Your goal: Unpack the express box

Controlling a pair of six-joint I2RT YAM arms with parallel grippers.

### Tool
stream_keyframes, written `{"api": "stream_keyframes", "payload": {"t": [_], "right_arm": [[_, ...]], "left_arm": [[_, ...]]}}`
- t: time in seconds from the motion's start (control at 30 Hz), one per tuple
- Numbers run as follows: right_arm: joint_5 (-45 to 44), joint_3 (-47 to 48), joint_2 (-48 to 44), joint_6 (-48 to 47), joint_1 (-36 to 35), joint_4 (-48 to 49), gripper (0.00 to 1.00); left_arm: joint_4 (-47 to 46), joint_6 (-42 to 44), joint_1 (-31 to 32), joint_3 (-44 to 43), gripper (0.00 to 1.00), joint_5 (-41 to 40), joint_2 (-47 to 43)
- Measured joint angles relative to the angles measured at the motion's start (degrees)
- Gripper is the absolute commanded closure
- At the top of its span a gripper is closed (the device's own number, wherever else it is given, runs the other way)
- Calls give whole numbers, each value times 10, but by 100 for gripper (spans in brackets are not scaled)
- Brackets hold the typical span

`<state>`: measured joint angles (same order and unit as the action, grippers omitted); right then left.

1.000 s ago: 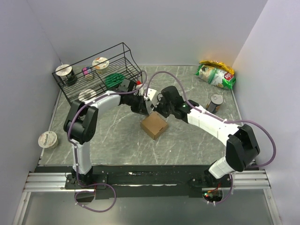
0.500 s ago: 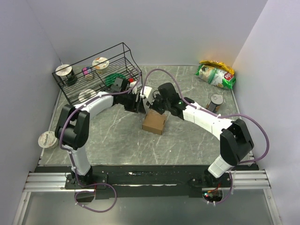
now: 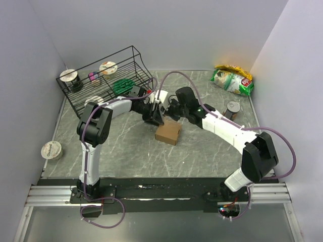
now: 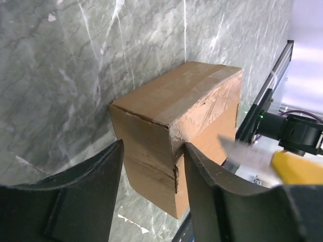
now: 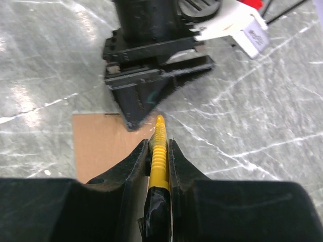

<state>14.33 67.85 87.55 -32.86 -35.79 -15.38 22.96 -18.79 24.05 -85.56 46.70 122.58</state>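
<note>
The express box, a small brown carton with torn clear tape over its top seam, sits on the marble table between the arms. In the left wrist view the box has a crumpled corner between my left gripper's open jaws. The right finger lies against the torn edge and the left finger stands apart. My left gripper is at the box's far left corner. My right gripper is shut on a yellow ribbed tool, whose tip points at the box's far edge.
A black wire rack with cups and lids stands at the back left. A green snack bag lies at the back right, with a dark can in front of it. A white cup sits by the left wall.
My left gripper has gone from shut to open and now straddles the box's corner. The box has turned slightly. The right gripper still holds the yellow tool.
</note>
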Motion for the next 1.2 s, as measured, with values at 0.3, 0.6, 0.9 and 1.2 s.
{"api": "stream_keyframes", "payload": {"t": [0.3,0.6,0.9,1.2], "right_arm": [[2,-15,-2,-16,23,4,100],[4,-34,-2,-17,23,-2,100],[4,-34,-2,-13,23,-1,100],[4,-34,-3,-10,23,3,100]], "left_arm": [[-3,-6,0,-1,48,9,3],[-5,-7,0,0,48,10,3],[-6,-7,0,0,49,11,3],[-6,-10,0,1,49,11,3]]}}
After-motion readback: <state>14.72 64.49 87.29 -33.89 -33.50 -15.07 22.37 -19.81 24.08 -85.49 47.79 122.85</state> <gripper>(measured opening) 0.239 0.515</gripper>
